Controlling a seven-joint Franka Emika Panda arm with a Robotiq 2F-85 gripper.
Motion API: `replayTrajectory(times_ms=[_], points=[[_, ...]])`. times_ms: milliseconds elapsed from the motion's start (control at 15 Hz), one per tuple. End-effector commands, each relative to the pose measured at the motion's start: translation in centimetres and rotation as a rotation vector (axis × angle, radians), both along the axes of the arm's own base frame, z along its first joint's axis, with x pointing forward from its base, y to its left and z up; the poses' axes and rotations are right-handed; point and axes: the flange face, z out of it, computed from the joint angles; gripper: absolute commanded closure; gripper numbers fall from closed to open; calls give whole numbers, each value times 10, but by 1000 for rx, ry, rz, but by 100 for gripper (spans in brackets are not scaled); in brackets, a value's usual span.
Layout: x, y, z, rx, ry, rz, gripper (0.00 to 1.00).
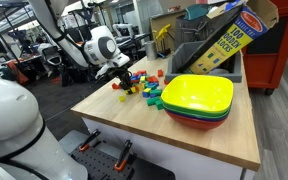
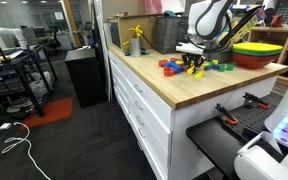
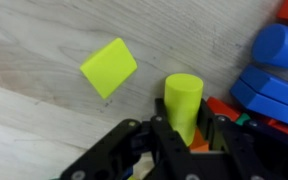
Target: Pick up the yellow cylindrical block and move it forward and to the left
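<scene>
Black fingers (image 3: 162, 140) of the gripper (image 3: 191, 135) are seen flanking the yellow cylindrical block (image 3: 183, 98), which lies on its side on the wooden table (image 3: 44, 120); it is clamped. A flat-sided yellow block (image 3: 109, 67) is seen nearby, with blue blocks (image 3: 274, 60) opposite.

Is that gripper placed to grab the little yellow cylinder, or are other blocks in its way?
Probably yes. In the wrist view the yellow cylindrical block lies on its side between the fingers of the gripper; the flat-sided yellow block lies apart, and the blue blocks sit just beside, not between.
</scene>
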Motion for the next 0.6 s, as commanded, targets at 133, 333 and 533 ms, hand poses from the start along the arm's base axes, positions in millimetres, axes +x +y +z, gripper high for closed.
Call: replayTrajectory(times_ms=[133,333,533], points=[[-5,10,40,-66,2,22,92],[-2,8,62,-119,2,33,92],[7,3,86,-170,-15,51,92]])
